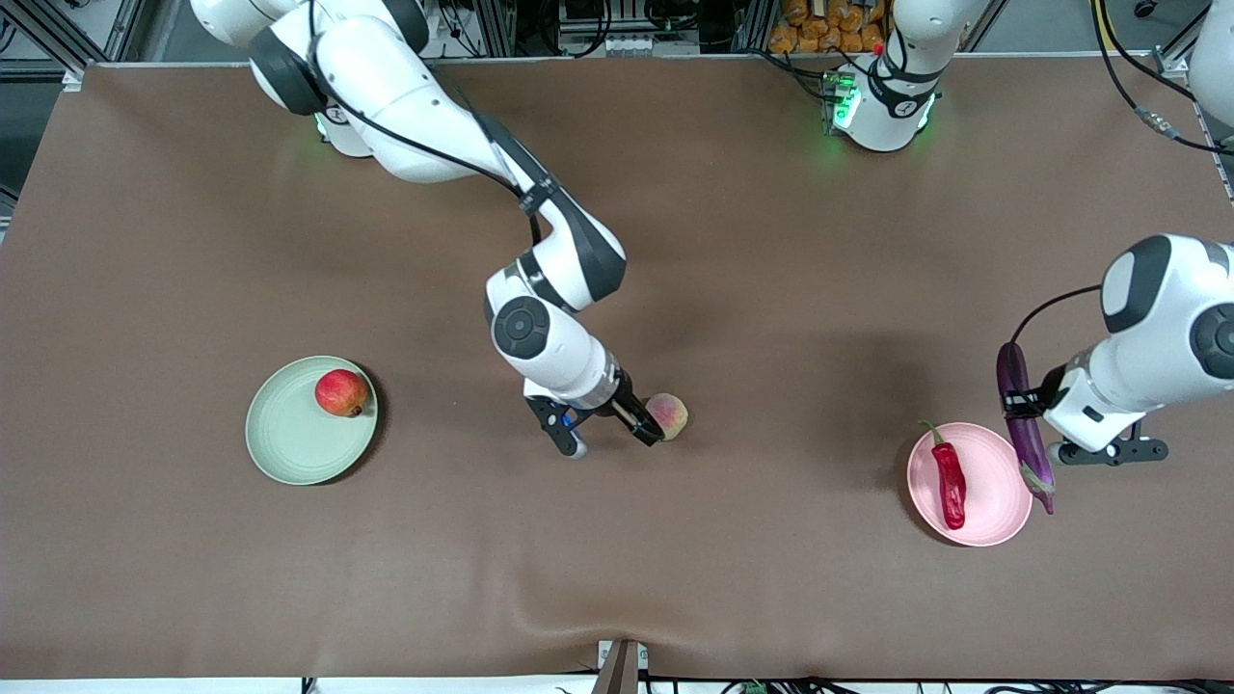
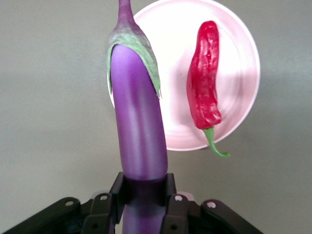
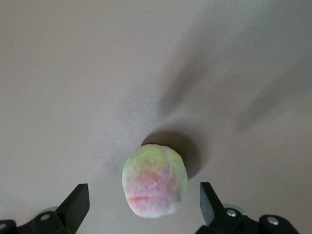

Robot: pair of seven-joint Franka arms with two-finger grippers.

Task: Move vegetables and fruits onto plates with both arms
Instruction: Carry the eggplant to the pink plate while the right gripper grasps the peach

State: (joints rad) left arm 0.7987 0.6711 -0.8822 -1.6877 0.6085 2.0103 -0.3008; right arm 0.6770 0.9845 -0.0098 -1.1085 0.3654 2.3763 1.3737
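My left gripper (image 1: 1039,405) is shut on the purple eggplant (image 1: 1025,434) and holds it in the air over the rim of the pink plate (image 1: 993,482), at the left arm's end of the table. The red chili pepper (image 1: 950,479) lies on that plate. The left wrist view shows the gripper (image 2: 143,187), eggplant (image 2: 139,126), plate (image 2: 239,58) and chili (image 2: 204,87). My right gripper (image 1: 612,439) is open, low over the peach (image 1: 668,416) on the cloth mid-table. In the right wrist view the peach (image 3: 155,180) sits between the spread fingers of the gripper (image 3: 144,202). The apple (image 1: 341,392) rests on the green plate (image 1: 289,443).
A brown cloth (image 1: 617,578) covers the whole table. The arm bases stand along the table edge farthest from the front camera. A small fixture (image 1: 620,665) sits at the cloth's nearest edge.
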